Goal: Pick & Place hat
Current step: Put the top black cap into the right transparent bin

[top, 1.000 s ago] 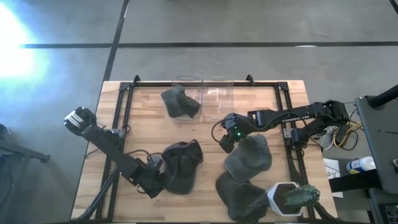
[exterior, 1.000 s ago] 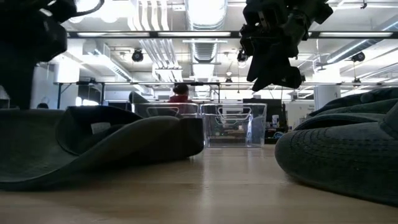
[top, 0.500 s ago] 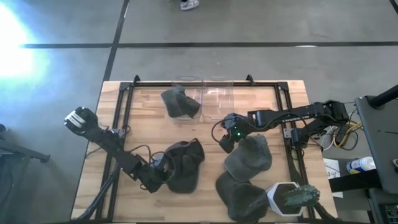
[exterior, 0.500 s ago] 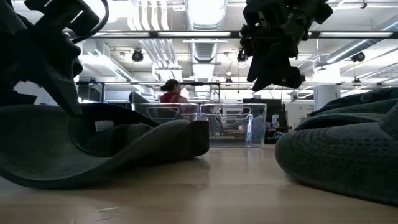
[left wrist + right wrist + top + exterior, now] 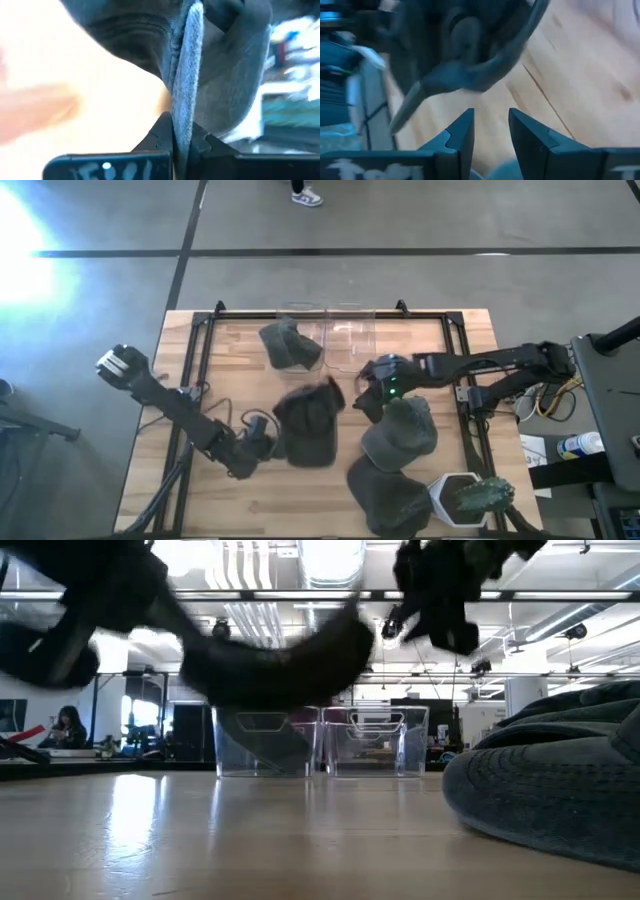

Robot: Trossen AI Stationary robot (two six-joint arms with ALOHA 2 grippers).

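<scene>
Clear bins (image 5: 335,340) at table (image 5: 250,500) far edge; potted plant (image 5: 470,498) near corner; person (image 5: 70,725) in bkgd.

dark jointed arms (image 5: 180,408), black cables (image 5: 225,423)

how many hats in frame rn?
4. One hat hangs lifted off the table in the left gripper. One sits in the left clear bin. Two lie at the table's right: one under the right gripper, one at the near edge.
</scene>
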